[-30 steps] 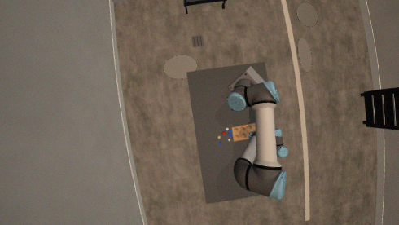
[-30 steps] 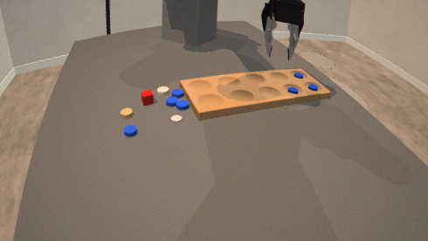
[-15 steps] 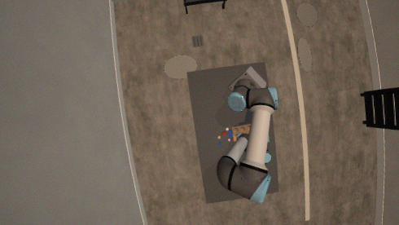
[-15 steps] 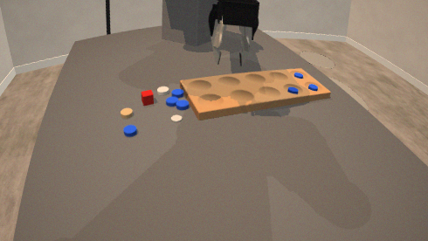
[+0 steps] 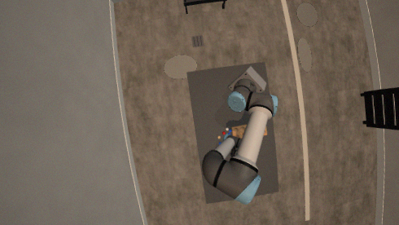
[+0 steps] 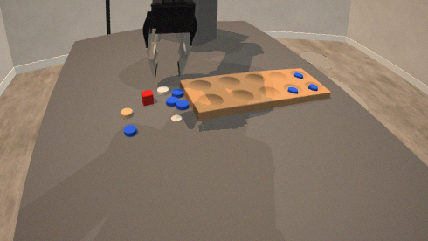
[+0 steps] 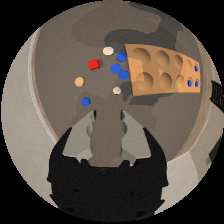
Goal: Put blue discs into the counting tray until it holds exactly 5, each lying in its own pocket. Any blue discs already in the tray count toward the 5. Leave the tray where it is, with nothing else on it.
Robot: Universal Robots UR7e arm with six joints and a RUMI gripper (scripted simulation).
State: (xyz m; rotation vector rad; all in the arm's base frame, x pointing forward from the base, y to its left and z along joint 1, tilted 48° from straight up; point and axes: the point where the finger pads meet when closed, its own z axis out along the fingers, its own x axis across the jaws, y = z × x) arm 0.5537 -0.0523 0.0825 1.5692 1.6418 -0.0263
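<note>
My gripper [image 6: 167,70] [image 7: 108,110] hangs part open, nothing in it. Tray [image 6: 262,105] [image 7: 131,70] has three blue discs. Lone blue disc [image 6: 130,130] [image 7: 85,102] looks easiest: line up over it, go down straight, squeeze softly.

I have moved my gripper [image 6: 167,72] [image 7: 108,110] across from above the far end of the orange counting tray [image 6: 258,93] [image 7: 162,70], where the blue discs lie, to above the table near the tray's opposite end.
</note>
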